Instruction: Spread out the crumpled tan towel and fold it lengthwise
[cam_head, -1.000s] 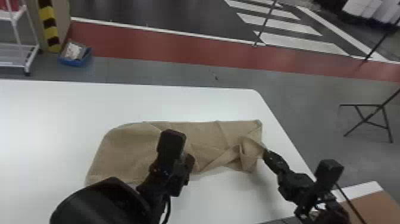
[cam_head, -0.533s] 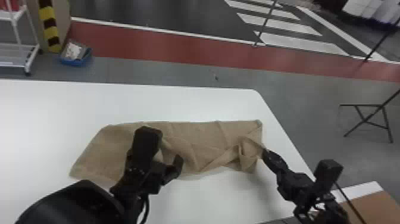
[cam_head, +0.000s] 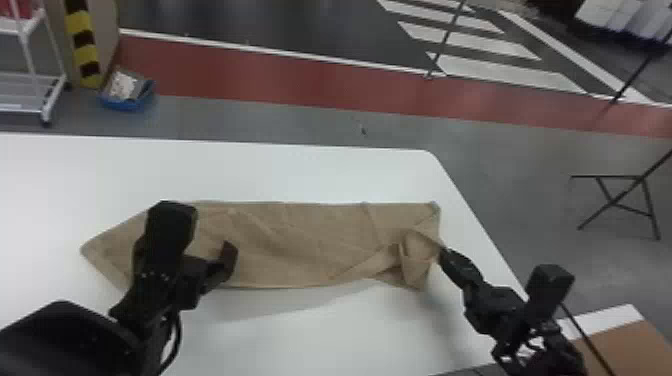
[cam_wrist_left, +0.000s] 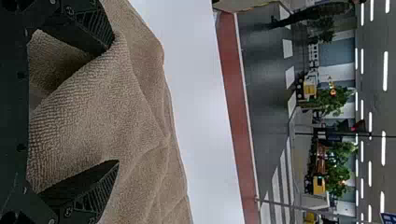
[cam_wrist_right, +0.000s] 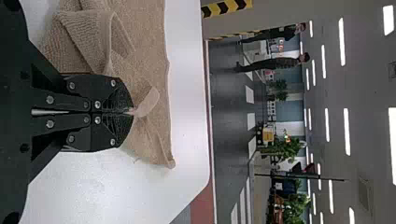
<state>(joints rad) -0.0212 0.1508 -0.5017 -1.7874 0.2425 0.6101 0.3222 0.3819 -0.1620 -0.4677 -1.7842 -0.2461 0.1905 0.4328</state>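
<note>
On the near side of the towel (cam_head: 300, 250), the left gripper (cam_wrist_left: 114, 101) is held over its left part, jaws spread, with cloth bulging up between them. By the towel's right end, a pinch of its cloth is gripped by the right gripper (cam_wrist_right: 133, 112), jaws pressed together. The towel itself is laid across the table (cam_head: 300, 170) as a long strip, pointed at the left and bunched and twisted at the right.

Spreading seems to be the step in hand, perhaps with the lengthwise fold begun — how many layers there are cannot be told. Next, the left part should be grasped and the strip drawn taut, with the right end held. That rumpled end stands in the way — a crooked fold could be left by it.

Beyond the towel, a blue tub (cam_head: 127, 100) and a white cart (cam_head: 30, 95) are seen on the floor, both out of the work's way.
</note>
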